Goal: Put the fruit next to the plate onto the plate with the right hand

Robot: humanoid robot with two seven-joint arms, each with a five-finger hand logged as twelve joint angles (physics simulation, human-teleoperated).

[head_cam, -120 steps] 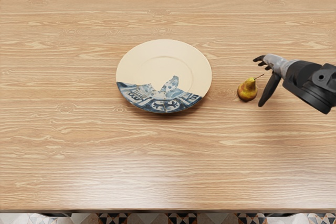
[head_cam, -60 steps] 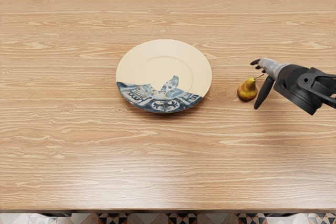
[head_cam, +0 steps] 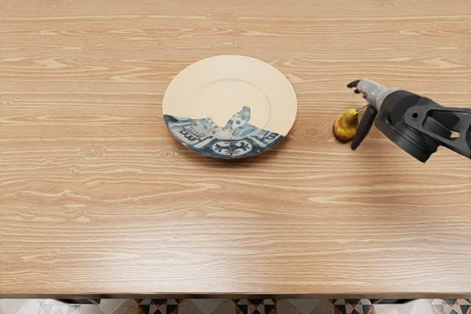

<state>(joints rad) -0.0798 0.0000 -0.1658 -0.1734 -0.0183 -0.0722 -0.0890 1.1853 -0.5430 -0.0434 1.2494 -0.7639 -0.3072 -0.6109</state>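
Right hand [head_cam: 370, 101] comes in from the right edge on a dark, bulky forearm and sits just to the right of the small yellow-brown pear [head_cam: 343, 126]. Its fingers are spread and loose, and it has hold of nothing. One dark finger [head_cam: 363, 129] hangs down along the pear's right flank, overlapping its edge in the head view, while another reaches leftward above the fruit. Whether any finger actually touches the pear cannot be told.

The pear rests on the light wood-grain worktop [head_cam: 110, 204], right of the plate and clear of its rim, with a strip of bare wood between them. Its long axis runs from the broad rounded base at the lower left to the narrow neck at the upper right, and its thin stem points up and to the right, toward the hand.

The round cream plate [head_cam: 221, 82], with a blue-and-white pattern along its near edge, lies flat near the middle of the worktop and carries nothing.
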